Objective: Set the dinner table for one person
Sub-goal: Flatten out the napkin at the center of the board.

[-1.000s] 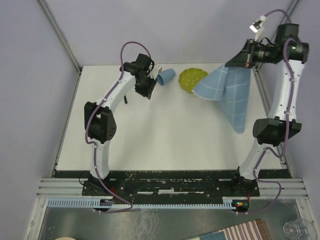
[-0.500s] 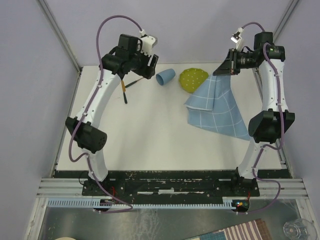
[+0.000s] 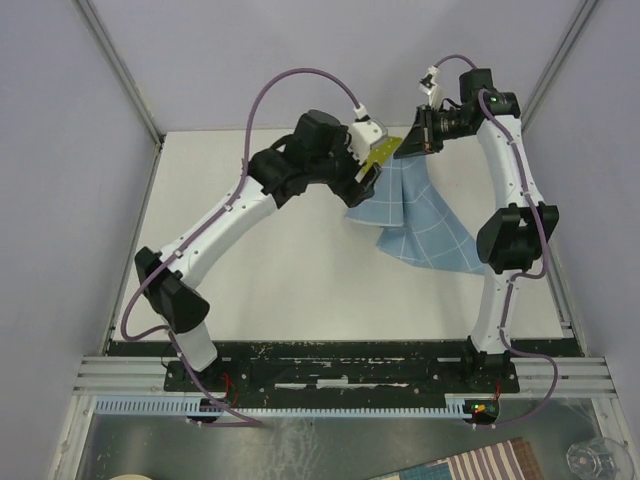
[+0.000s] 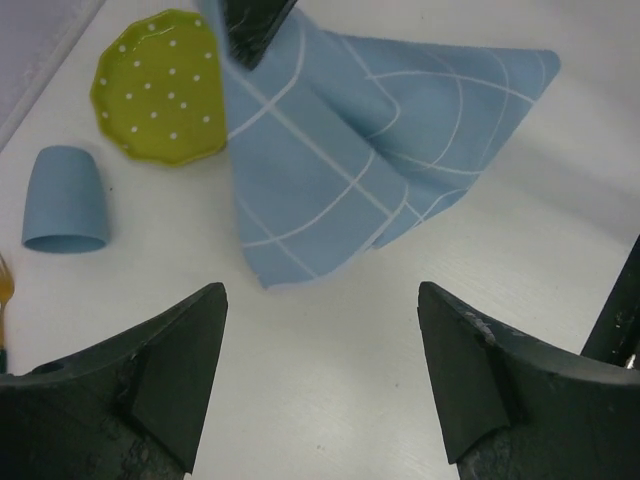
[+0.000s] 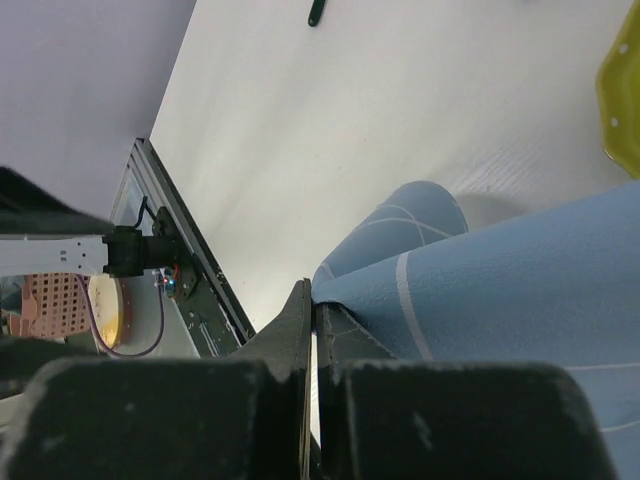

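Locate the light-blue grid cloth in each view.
Top external: light-blue grid cloth right of centre, toward the far edge.
Left wrist: upper centre.
Right wrist: lower right.
Shared landmark: green dotted plate beside it.

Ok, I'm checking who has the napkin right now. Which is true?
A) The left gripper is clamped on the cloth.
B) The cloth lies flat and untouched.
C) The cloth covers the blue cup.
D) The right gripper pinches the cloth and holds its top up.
D: the right gripper is shut on a fold of the light-blue grid cloth, while the left gripper is open and empty.
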`<state>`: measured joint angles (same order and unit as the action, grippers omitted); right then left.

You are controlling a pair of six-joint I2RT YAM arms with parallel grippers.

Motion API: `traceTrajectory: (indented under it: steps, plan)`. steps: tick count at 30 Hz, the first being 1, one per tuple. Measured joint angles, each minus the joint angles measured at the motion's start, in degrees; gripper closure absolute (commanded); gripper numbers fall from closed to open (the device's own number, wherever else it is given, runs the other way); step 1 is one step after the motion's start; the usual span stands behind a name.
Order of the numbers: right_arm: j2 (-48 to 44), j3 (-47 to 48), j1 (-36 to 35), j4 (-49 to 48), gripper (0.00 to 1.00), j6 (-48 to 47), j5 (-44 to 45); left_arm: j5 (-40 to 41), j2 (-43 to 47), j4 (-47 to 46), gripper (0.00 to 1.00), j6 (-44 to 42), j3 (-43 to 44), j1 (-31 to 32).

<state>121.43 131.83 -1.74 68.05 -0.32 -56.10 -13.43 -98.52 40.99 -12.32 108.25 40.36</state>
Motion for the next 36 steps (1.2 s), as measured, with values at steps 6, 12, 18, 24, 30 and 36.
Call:
traceTrajectory:
  steps: [6,12,18,24,30,36]
  plan:
    - [2.38,1.16,-4.5,-2.23,0.98,1.79,0.9,8.72,-6.62,-4.39,0.18,0.72,1.46,5.09]
    - [2.38,0.44,-6.71,-5.99,0.98,5.01,0.92,19.93,-12.33,-7.5,0.18,2.86,2.14,5.7]
    - [1.64,-5.51,-6.73,-12.74,0.98,8.2,0.9,37.31,-15.82,-11.87,0.19,4.37,2.14,8.46]
    - [1.62,-9.49,-6.71,-16.79,0.98,11.23,0.9,49.79,-18.01,-14.93,0.2,6.14,2.16,12.61]
    - [1.62,-9.84,-6.71,-19.23,0.98,13.66,1.27,56.41,-18.21,-15.8,0.2,7.82,2.19,16.7]
    - [1.62,-9.84,-6.62,-21.7,0.98,16.44,0.85,59.04,-18.25,-15.78,0.2,9.9,2.19,18.36]
